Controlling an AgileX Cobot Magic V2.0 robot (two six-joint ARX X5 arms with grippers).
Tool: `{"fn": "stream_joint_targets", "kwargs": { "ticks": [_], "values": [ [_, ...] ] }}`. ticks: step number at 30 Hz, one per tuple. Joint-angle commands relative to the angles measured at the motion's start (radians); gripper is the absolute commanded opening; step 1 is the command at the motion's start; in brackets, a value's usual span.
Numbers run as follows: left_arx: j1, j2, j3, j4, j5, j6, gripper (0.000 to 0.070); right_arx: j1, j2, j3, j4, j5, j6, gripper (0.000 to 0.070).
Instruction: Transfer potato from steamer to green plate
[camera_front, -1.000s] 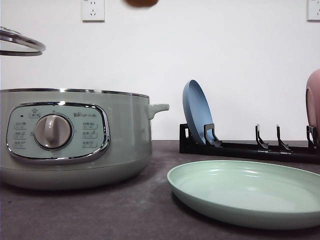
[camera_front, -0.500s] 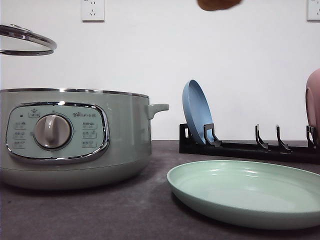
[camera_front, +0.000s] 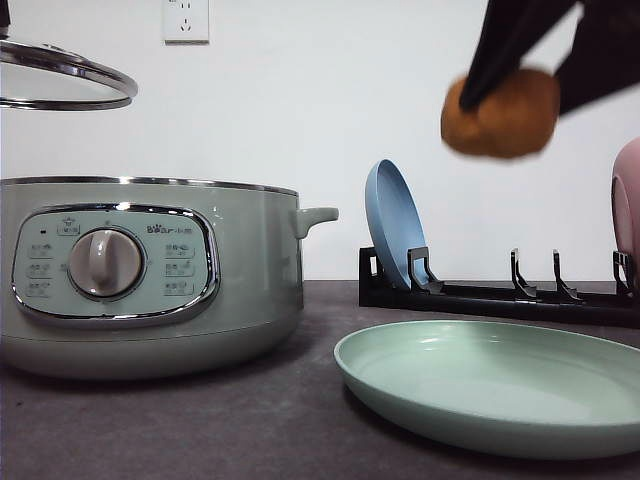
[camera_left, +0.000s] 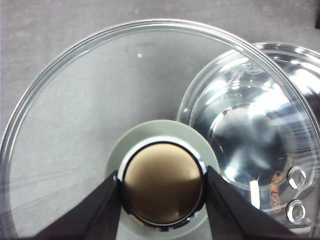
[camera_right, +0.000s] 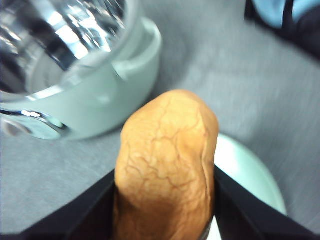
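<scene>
1. Currently the potato hangs in the air, high above the green plate and right of the steamer.
2. Right gripper: fingers pinch the potato across its midsection.
3. Handling, as judged: firm, moderately heavy, matte cracked skin, low slip risk; grip across the widest part.
4. Left gripper: clamped on the lid knob, holding the glass lid above the steamer's left side.

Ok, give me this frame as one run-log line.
phase: carry | right hand: shut on potato, above green plate | left hand: holding lid above steamer | potato not yet placed
</scene>
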Motion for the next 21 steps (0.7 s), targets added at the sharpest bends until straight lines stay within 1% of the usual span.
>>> {"fn": "stream_joint_targets", "kwargs": {
  "ticks": [1, 4, 8, 13, 21],
  "values": [
    [-0.007, -0.011, 0.028, 0.034, 0.003, -0.005, 0.0003, 0.008, 0.008, -0.034, 0.052, 0.003, 0.08, 0.0245],
    [-0.013, -0.011, 0.028, 0.034, 0.003, -0.005, 0.0003, 0.013, 0.014, -0.108, 0.115, 0.017, 0.123, 0.0245],
    [-0.021, -0.011, 0.028, 0.034, 0.003, -0.005, 0.0003, 0.014, 0.032, -0.183, 0.17, 0.027, 0.15, 0.0245],
    [-0.025, -0.011, 0.028, 0.034, 0.004, -0.005, 0.0003, 0.014, 0.076, -0.219, 0.191, 0.032, 0.154, 0.0246],
    [-0.035, -0.011, 0.028, 0.033, 0.005, -0.005, 0.0003, 0.014, 0.192, -0.225, 0.227, 0.034, 0.153, 0.0251]
  ]
}}
